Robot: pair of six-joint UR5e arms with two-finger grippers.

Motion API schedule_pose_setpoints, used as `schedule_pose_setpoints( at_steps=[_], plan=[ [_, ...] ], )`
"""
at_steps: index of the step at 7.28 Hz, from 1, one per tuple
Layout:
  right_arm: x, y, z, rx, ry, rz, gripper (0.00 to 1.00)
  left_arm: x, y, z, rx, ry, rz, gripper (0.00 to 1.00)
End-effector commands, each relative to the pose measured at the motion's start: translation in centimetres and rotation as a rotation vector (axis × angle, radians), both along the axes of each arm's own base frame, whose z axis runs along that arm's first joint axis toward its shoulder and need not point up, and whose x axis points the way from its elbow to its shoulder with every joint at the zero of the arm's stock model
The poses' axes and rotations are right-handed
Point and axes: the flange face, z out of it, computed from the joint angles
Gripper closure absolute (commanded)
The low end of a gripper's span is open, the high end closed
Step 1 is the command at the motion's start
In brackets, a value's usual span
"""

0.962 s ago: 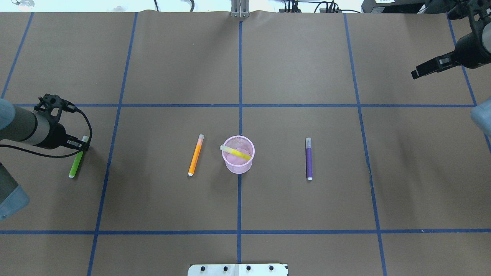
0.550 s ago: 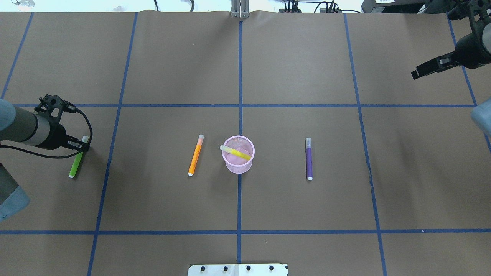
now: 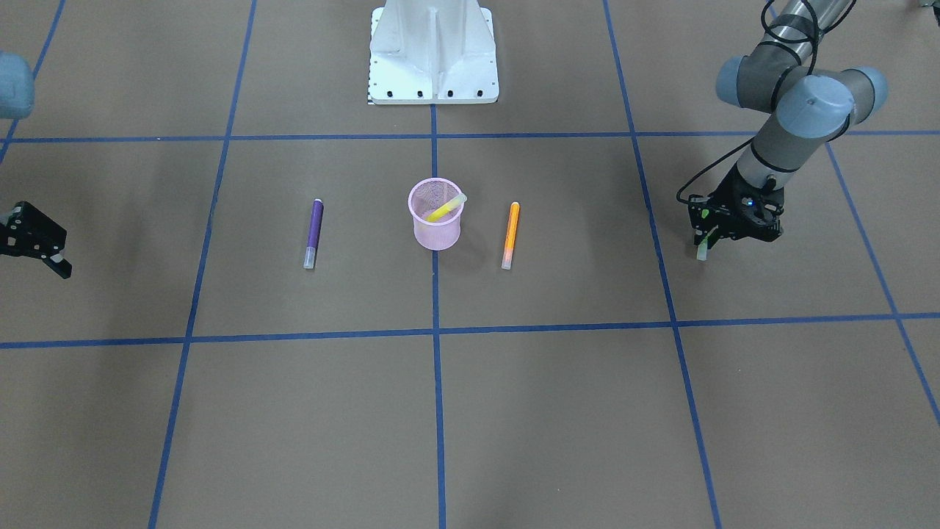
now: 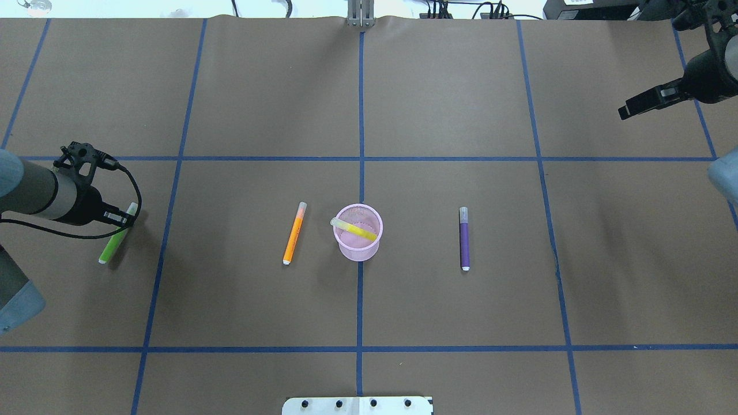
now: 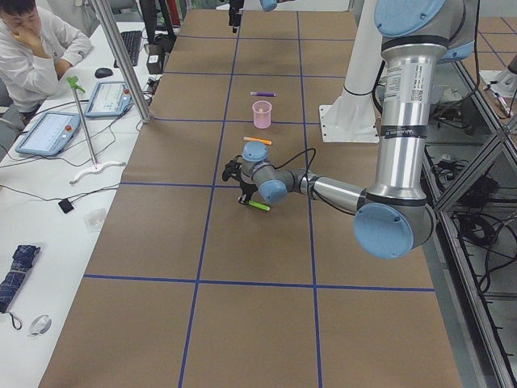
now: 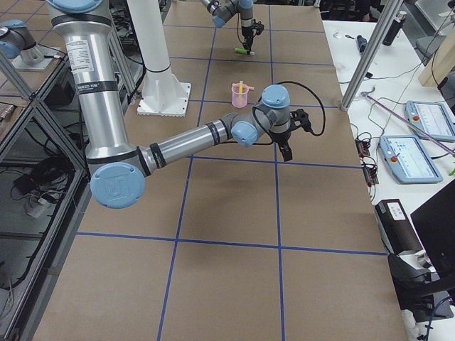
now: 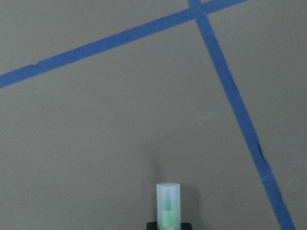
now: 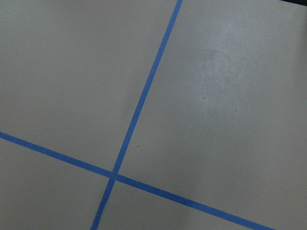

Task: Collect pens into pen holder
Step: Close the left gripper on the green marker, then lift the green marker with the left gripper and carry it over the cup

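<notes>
The pink mesh pen holder point(image 4: 358, 249) point(image 3: 436, 235) stands at the table's centre with a yellow pen point(image 4: 357, 230) point(image 3: 444, 211) leaning inside it. An orange pen point(image 4: 293, 233) point(image 3: 510, 234) lies just to its left in the overhead view, and a purple pen point(image 4: 464, 239) point(image 3: 314, 231) lies to its right. At the far left, my left gripper point(image 4: 124, 219) point(image 3: 705, 234) is shut on the green pen point(image 4: 111, 246) point(image 7: 168, 207) near its capped end, and the pen tilts down toward the table. My right gripper point(image 4: 625, 110) point(image 3: 57, 263) hovers at the far right, seen side-on, so I cannot tell its state.
Blue tape lines point(image 4: 361, 158) divide the brown table cover into squares. The white robot base point(image 3: 433, 51) stands at the table's near edge. A person point(image 5: 32, 48) sits at a side bench with tablets point(image 5: 50, 132) beyond the table's far edge.
The green pen's free end has swung a little to the left and come off the table, with its shadow now apart from it. The right arm has not moved.
</notes>
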Motion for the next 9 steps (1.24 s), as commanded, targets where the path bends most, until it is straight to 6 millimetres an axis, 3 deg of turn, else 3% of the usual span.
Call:
schedule_pose_setpoints(
  at_steps=[1, 3, 6, 8, 9],
  plan=[
    [0.0, 0.0, 0.0, 0.001, -0.001, 0.000, 0.00, -0.5, -0.1, -6.7, 0.143, 0.102, -0.033, 1.00],
    [0.0, -0.1, -0.1, 0.003, 0.001, 0.002, 0.00, 0.7, -1.2, -14.6, 0.374, 0.328, -0.054, 1.00],
    [0.0, -0.1, -0.3, 0.004, -0.001, 0.008, 0.00, 4.9, 0.0, -26.7, 0.618, 0.666, -0.050, 1.00],
    [-0.1, -0.2, -0.7, 0.007, -0.004, 0.009, 0.00, 11.8, 4.0, -31.4, 0.714, 0.846, -0.160, 1.00],
    [-0.1, -0.3, -0.7, 0.007, -0.003, 0.012, 0.00, 14.0, 4.0, -32.2, 0.730, 0.891, -0.220, 1.00]
  ],
)
